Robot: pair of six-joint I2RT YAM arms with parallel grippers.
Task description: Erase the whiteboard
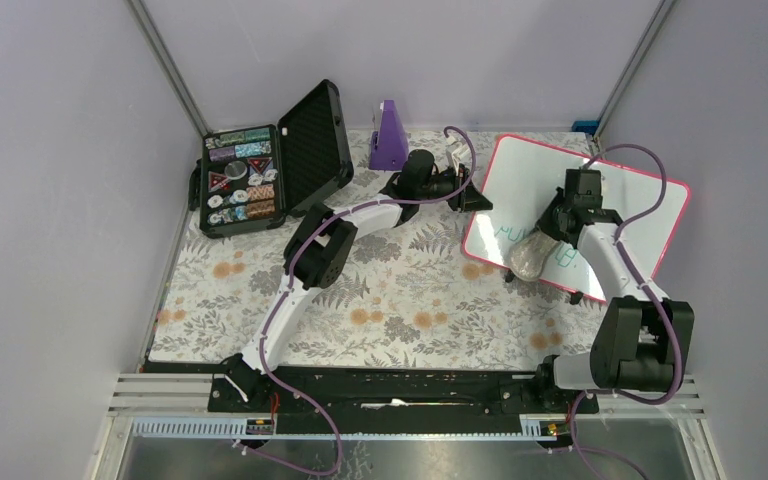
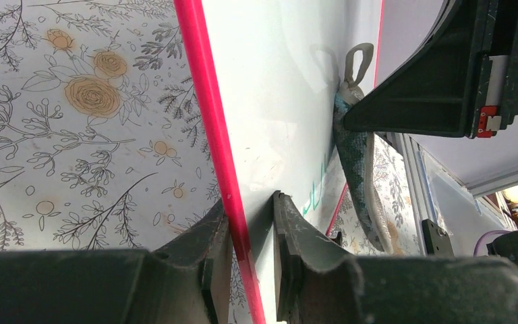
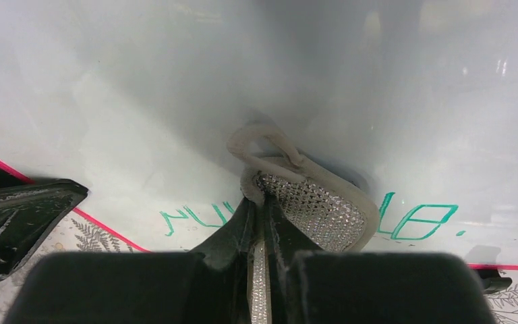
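Note:
The whiteboard [image 1: 632,205] lies tilted at the right of the table, white with a pink-red frame and green handwriting [image 3: 418,219] near its front edge. My left gripper [image 1: 472,195] is shut on the board's left frame edge [image 2: 226,182], one finger on each side. My right gripper [image 1: 545,235] is shut on a grey oval sponge [image 1: 532,254] with a sparkly mesh face [image 3: 313,209] and a loop, pressed on the board over the middle of the writing. The sponge also shows edge-on in the left wrist view [image 2: 354,162].
An open black case [image 1: 260,165] with small colourful items stands at the back left. A purple wedge-shaped object [image 1: 390,137] stands at the back centre. The floral tablecloth [image 1: 390,290] covers the table. Grey walls close in on both sides.

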